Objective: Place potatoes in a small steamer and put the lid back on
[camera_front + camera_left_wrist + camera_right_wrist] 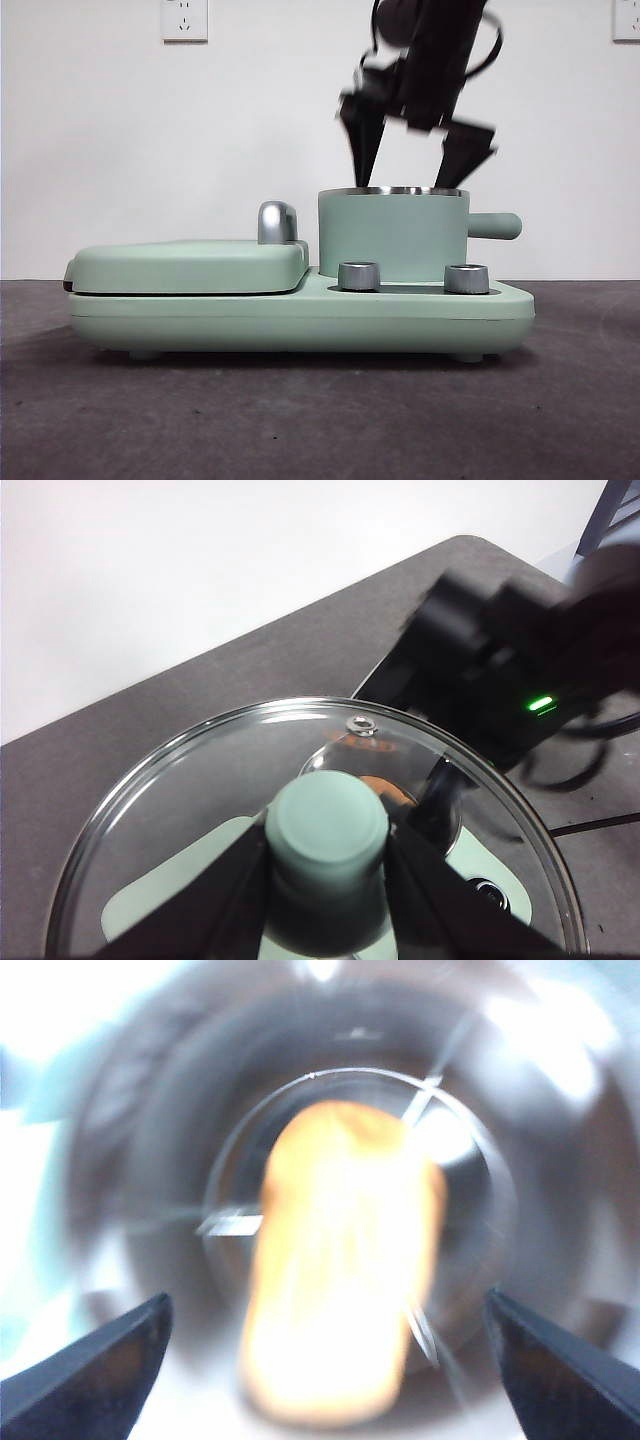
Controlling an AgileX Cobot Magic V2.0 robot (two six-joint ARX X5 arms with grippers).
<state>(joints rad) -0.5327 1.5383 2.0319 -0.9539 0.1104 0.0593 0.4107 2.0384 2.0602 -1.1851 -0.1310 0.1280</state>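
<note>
The mint-green small steamer point(393, 235) stands on the right half of the cooker base, its steel rim uncovered. My right gripper point(405, 175) hangs open with both fingertips just inside that rim. In the right wrist view the orange-brown potato point(340, 1260) lies blurred inside the steamer point(150, 1160), with the right gripper point(325, 1305) open wide above it and holding nothing. My left gripper point(326, 880) is shut on the mint-green knob point(326, 825) of the glass lid point(200, 780), held in the air out of the front view. Through the glass a sliver of potato point(385, 785) shows.
The flat griddle cover point(190, 265) with its chrome handle point(277, 222) fills the left half of the cooker base point(300, 315). Two steel dials point(359, 276) point(466, 278) sit in front of the steamer. Its side handle point(495, 226) points right. Dark table lies all around.
</note>
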